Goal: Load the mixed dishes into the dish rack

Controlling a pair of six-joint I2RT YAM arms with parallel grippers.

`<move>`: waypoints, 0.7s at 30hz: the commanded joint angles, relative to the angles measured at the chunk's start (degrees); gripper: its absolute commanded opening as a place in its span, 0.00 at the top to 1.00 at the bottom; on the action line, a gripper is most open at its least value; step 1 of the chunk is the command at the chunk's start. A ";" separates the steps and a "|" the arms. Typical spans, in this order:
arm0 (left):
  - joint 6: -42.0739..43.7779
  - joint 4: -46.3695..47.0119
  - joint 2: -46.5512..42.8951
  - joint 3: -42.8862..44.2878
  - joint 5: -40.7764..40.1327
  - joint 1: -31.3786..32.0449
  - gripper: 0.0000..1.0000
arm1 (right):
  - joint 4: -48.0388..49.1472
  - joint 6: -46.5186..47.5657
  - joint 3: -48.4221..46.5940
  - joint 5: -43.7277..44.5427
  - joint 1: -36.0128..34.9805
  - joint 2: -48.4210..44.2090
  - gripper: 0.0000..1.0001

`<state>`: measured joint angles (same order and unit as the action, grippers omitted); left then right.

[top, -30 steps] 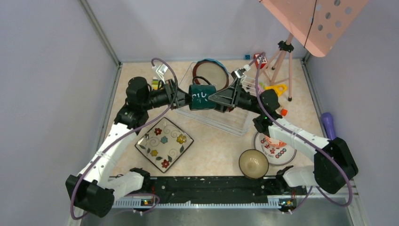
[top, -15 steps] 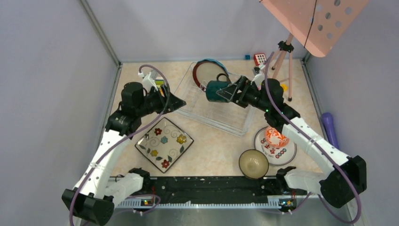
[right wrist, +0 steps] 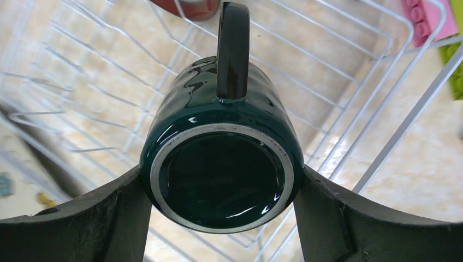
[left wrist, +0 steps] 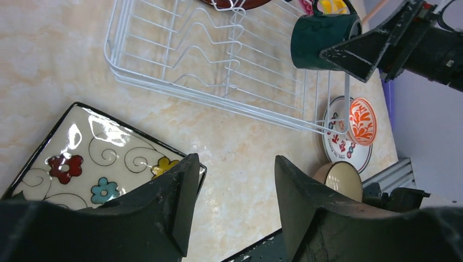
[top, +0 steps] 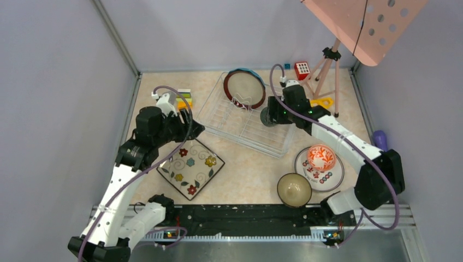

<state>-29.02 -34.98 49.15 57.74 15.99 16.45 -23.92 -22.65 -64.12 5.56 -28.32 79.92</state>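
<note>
Two plates stand upright at the far end of the dish rack [top: 240,124]: the brown-rimmed cream plate [top: 244,88] and, just behind it, a plate of which you see only the blue rim [top: 255,73].

The right jaws are clamped on the teal mug [right wrist: 221,158], one jaw on each side of its body. You see its base turned toward the right wrist camera and its handle [right wrist: 233,49] pointing away from the jaws. The mug hangs over the right end of the dish rack, above the white wires. Whether it touches them, you cannot tell.

The left jaws stand apart with nothing between them, on the near left side of the dish rack. Under them lies the square floral plate [top: 191,165], flat on the surface [top: 248,164], apart from the dish rack.

On the near right side of the dish rack, the red-white bowl [top: 320,157] sits on the white red-marked plate [top: 329,177]. The tan bowl [top: 294,189] stands upright just beside this plate, further from the dish rack.
</note>
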 commanded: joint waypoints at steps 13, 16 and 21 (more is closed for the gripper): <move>5.62 -0.32 -1.20 -3.16 -2.77 -0.28 0.41 | 3.43 25.58 -16.34 9.04 0.56 16.55 0.90; 6.04 -0.10 -1.03 -3.66 -2.14 -0.28 0.41 | 6.86 28.57 -15.47 3.47 2.29 16.62 0.89; 6.58 0.24 -0.97 -3.94 -1.78 -0.28 0.41 | 2.92 32.02 -20.18 -2.56 5.35 20.87 0.88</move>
<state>-23.79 -36.67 48.53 53.89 13.67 16.45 -23.83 3.90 -77.08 7.57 -25.32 98.59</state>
